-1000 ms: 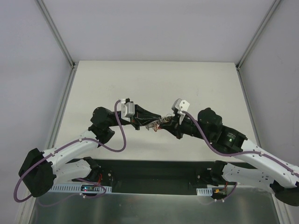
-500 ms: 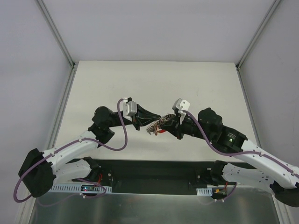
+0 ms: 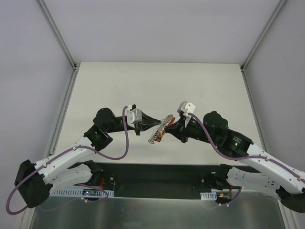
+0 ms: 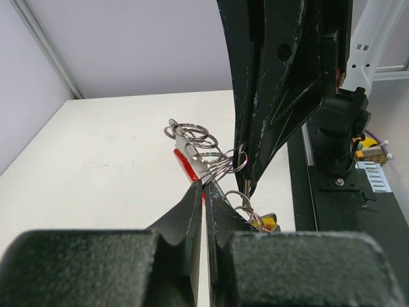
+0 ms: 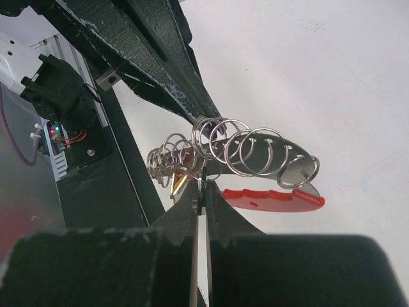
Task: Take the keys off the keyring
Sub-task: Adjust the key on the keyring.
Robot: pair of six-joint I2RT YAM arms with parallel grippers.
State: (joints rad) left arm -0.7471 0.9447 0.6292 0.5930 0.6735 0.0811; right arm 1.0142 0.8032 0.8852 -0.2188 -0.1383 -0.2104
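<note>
At the centre of the top view, the left gripper [image 3: 155, 126] and the right gripper [image 3: 169, 125] sit tip to tip. Both are pinched tight on wire loops of the keyring [image 3: 158, 130], which is held tilted above the table [image 3: 143, 81]. In the right wrist view, a red plastic piece [image 5: 275, 199] and a pale grey tag [image 5: 299, 169] lie at the right of the bunch. A brass key [image 5: 179, 182] shows at the bunch's lower left.

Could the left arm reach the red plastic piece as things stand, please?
Likely yes: the red plastic piece lies just across the bunch from the left gripper, though that gripper is shut on the keyring and must release first.
</note>
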